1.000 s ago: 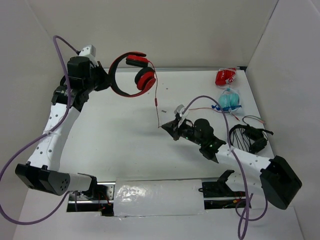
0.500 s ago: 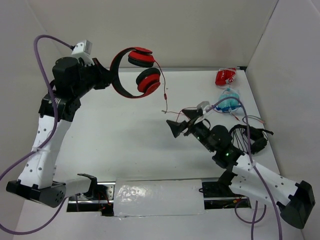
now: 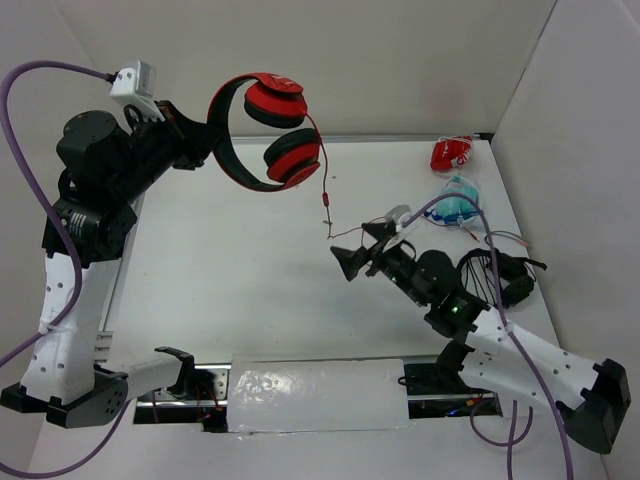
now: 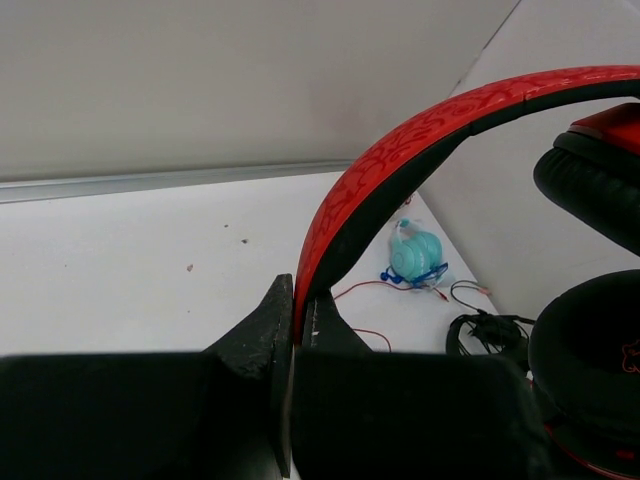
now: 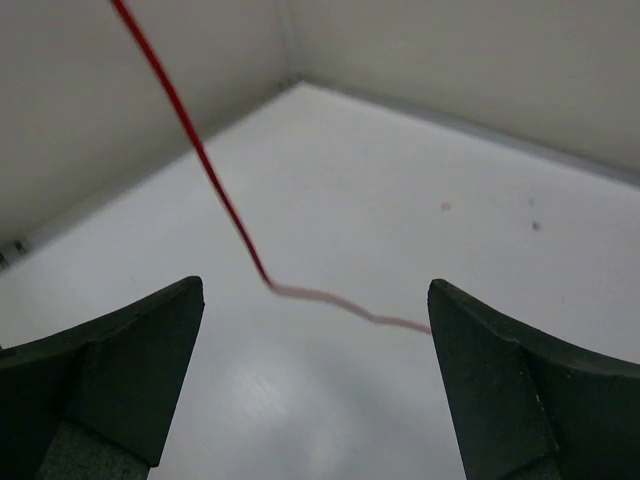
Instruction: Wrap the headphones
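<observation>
The red headphones [image 3: 268, 128] hang in the air at the back left, ear cups one above the other. My left gripper [image 3: 207, 142] is shut on their headband; in the left wrist view the red, black-lined band [image 4: 400, 160] rises from between the closed fingers [image 4: 262, 325]. The thin red cable [image 3: 325, 200] drops from the upper cup, bends, and runs right toward my right gripper [image 3: 362, 246]. That gripper stands open above the table. In the right wrist view the cable [image 5: 232, 218] crosses the gap between the fingers without being pinched.
A small red packet [image 3: 452, 153] and a teal packet [image 3: 460, 201] lie at the back right. A black coiled cable bundle [image 3: 496, 272] sits by the right wall. White walls enclose the table on three sides. A foil-covered strip [image 3: 315, 396] lies at the near edge.
My right gripper has opened and shifted right, letting the cable go slack between its fingers. My left arm has raised the headphones higher.
</observation>
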`<state>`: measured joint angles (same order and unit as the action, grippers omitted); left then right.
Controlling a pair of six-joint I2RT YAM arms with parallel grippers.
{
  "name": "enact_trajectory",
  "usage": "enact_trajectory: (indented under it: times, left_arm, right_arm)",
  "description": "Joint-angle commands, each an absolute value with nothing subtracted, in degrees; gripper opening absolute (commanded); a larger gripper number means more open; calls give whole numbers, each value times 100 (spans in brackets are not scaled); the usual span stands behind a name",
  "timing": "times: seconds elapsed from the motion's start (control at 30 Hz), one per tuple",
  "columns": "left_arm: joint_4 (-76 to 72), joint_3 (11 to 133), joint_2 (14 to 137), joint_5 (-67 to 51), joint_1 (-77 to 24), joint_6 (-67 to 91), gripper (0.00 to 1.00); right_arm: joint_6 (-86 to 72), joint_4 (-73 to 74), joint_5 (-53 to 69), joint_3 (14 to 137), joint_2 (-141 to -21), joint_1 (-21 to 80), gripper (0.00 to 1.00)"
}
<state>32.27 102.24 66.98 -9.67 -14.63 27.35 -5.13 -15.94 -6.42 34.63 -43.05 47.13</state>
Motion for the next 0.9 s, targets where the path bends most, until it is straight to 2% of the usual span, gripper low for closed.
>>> enact_trajectory:
  times: [0.0,0.07,0.3,0.47,0.5,0.63,0.73,0.83,0.87]
  left_arm:
    - [2892,10424,6601,-975,-1503,2821,0]
    - [2857,10380,6566,-1028,-1503,2847,0]
    - [2918,10423,6574,-1133,-1556,2830,0]
    - [3032,10643,6574,-1028,-1582,2795,0]
    - [3032,10652,6566,-1028,-1582,2778,0]
    - [2997,10635,6495,-1055,-1582,2742,0]
    - [3014,10766,6504,-1072,-1582,2707,0]
    - [3164,11055,6557,-1028,-1582,2655,0]
    - [3155,11065,6539,-1028,-1582,2646,0]
  right_arm:
    - [-62,-2451,-931,2831,-4367,4825,100]
    - [130,-2549,-1046,2847,-4648,4816,100]
    - [852,-3662,-1527,3102,-6967,4685,100]
    - [712,-3419,-1284,4050,-8496,4044,99]
    - [703,-3410,-1283,4052,-8499,3991,99]
    - [668,-3385,-1099,4384,-9043,3850,88]
    - [782,-2963,-871,4649,-9210,3788,86]
    - [782,-2585,-459,4851,-9264,3639,74]
    - [791,-2514,-370,4860,-9255,3613,64]
